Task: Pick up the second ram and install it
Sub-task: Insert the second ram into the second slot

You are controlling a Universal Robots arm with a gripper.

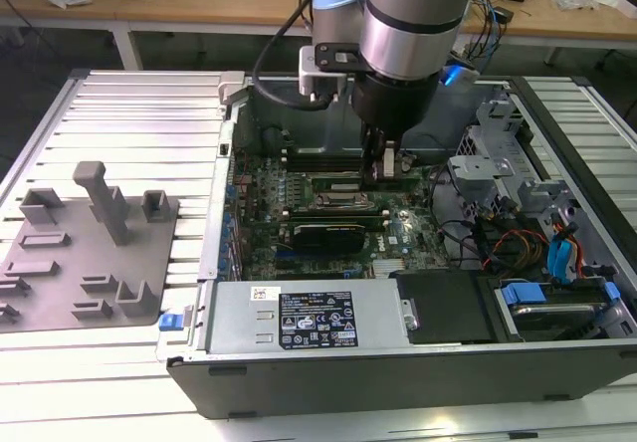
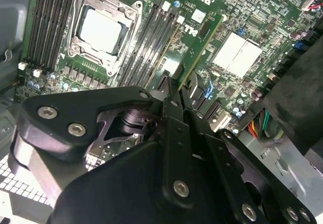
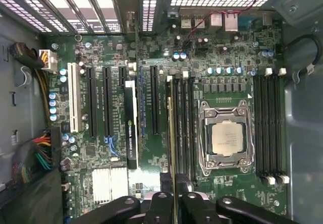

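My gripper point(image 1: 383, 168) reaches down into the open computer case point(image 1: 199, 263), over the motherboard. It is shut on the second ram point(image 2: 202, 47), a thin green stick pinched near its middle between the black fingers point(image 2: 189, 113). In the first wrist view the second ram point(image 3: 170, 133) shows edge-on as a narrow line running out from the gripper point(image 3: 171, 191). It lies along the bank of memory slots point(image 3: 182, 128) beside the silver-framed processor socket point(image 3: 227, 138). Whether it touches a slot I cannot tell.
A second bank of memory slots point(image 3: 270, 128) lies on the socket's other side. A black card point(image 3: 131, 125) stands in an expansion slot. The power supply point(image 1: 309, 318) fills the case's near side, with drive bays and cables point(image 1: 537, 243) toward the exterior view's right. A grey fixture tray point(image 1: 90, 253) sits outside the case.
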